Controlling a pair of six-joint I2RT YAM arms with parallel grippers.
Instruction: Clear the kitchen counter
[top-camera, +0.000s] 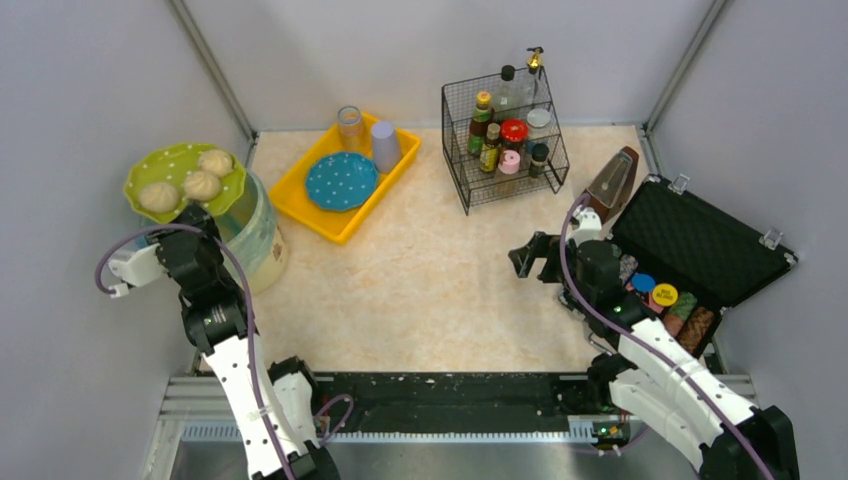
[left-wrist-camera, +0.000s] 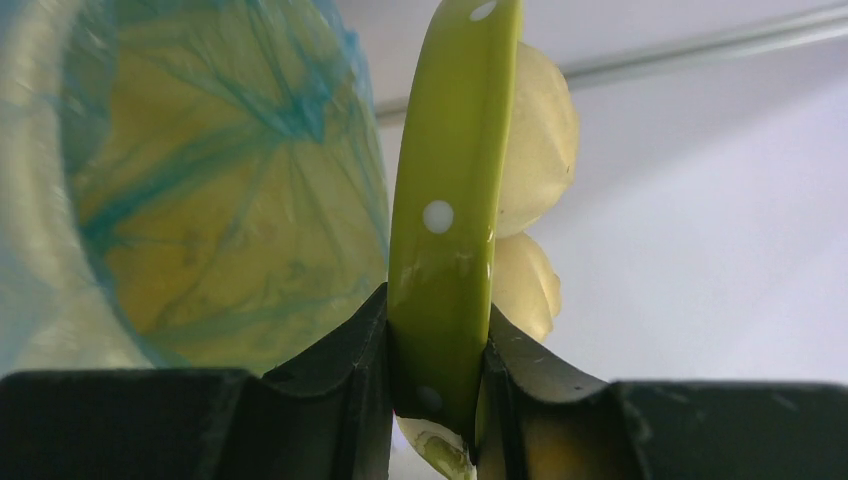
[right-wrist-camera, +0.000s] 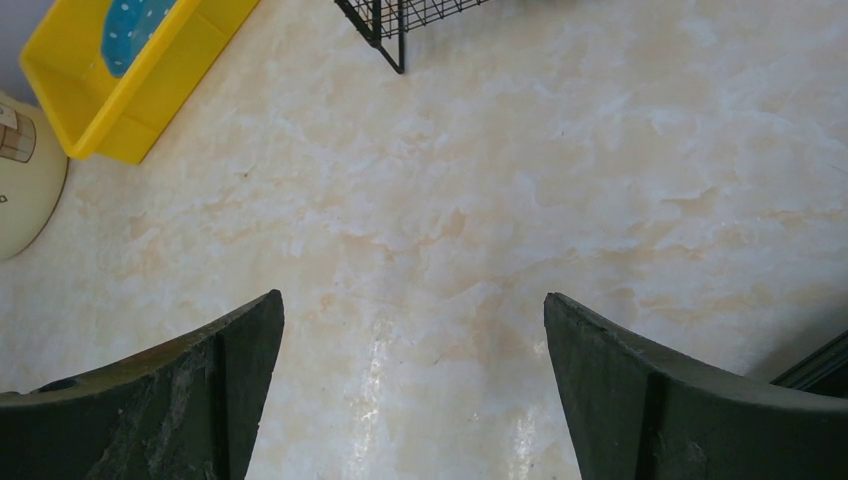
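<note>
Buns (top-camera: 202, 185) sit on the green plate (top-camera: 170, 160) clamped by the left gripper (left-wrist-camera: 438, 380) above the bin (top-camera: 258, 238) at the kitchen counter (top-camera: 430, 290)'s left edge, while the right gripper (right-wrist-camera: 412, 297) hangs wide open.

On the kitchen counter (top-camera: 430, 290), tray (top-camera: 298, 203) lies left of wire rack (top-camera: 456, 150).

There is one kitchen counter (top-camera: 430, 290). One green polka-dot plate (top-camera: 165, 162) carries three pale buns (top-camera: 202, 185). There is one lined bin (top-camera: 262, 240). One yellow tray (top-camera: 340, 232) holds one blue polka-dot plate (top-camera: 341, 180), one clear glass (top-camera: 350, 125) and one lavender cup (top-camera: 385, 145). One wire rack (top-camera: 458, 150) holds roughly eight bottles and jars (top-camera: 513, 132), too crowded to count exactly. There is one open black case (top-camera: 700, 245).
</note>
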